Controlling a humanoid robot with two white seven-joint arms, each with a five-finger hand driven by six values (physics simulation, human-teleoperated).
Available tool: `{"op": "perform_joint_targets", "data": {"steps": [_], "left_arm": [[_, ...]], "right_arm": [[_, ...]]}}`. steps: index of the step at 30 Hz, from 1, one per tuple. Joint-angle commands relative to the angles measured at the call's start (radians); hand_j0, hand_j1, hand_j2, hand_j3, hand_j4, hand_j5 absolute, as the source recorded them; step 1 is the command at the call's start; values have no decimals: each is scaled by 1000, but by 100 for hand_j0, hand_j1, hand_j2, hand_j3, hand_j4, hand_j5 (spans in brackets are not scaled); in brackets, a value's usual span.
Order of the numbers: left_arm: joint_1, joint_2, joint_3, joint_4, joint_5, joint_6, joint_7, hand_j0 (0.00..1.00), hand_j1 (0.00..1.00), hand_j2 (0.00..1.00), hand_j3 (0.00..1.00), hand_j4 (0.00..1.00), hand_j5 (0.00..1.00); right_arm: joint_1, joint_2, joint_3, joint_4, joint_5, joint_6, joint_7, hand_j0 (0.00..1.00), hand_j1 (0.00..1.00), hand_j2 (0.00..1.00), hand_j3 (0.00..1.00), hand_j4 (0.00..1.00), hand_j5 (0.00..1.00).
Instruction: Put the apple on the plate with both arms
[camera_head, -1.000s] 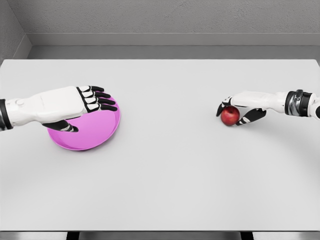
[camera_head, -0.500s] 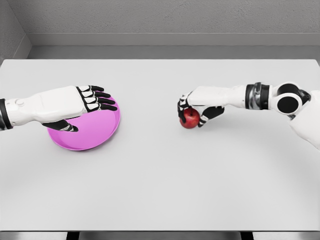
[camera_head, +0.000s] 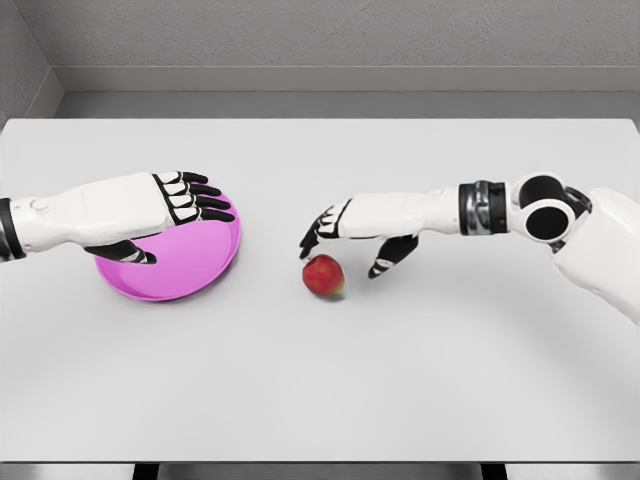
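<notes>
**Right hand loose above the apple, plate waiting under the left**

Right hand (camera_head: 345, 243) hangs just over the apple (camera_head: 323, 275) with its fingers spread and nothing in them; we see a gap between the fingertips and the fruit. We find the apple on the table (camera_head: 400, 380), near the middle and a little left, apart from the plate (camera_head: 215, 262), which lies to its left.

We judge the apple to be light, firm and rounded, with a smooth red skin that fades to yellow on one flank. A round body like that will roll if nudged from one side, so we would take it across its widest part, fingers on one flank and thumb opposite, pressing evenly. It is stiff enough to bear a firm squeeze, though the glossy skin may slip under a light one.

Our plate is a shallow pink dish with a low raised rim, smooth and hard-looking. Our left hand (camera_head: 175, 205) lies across its far part, fingers straight and relaxed, thumb at the rim; whether it truly grips the rim we cannot tell. Beneath everything, the table is a flat, matte, pale grey sheet.
</notes>
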Motion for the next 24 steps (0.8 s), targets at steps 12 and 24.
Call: {"op": "perform_joint_targets", "data": {"steps": [12, 24], "left_arm": [[-93, -185, -41, -6, 7, 1, -112, 100, 100, 100, 100, 100, 100], [-173, -404, -163, 118, 5, 1, -147, 100, 100, 100, 100, 100, 100]], "right_arm": [[265, -154, -737, 59, -10, 3, 0, 100, 100, 100, 100, 100, 100], [265, -153, -707, 52, -7, 3, 0, 100, 100, 100, 100, 100, 100]]}}
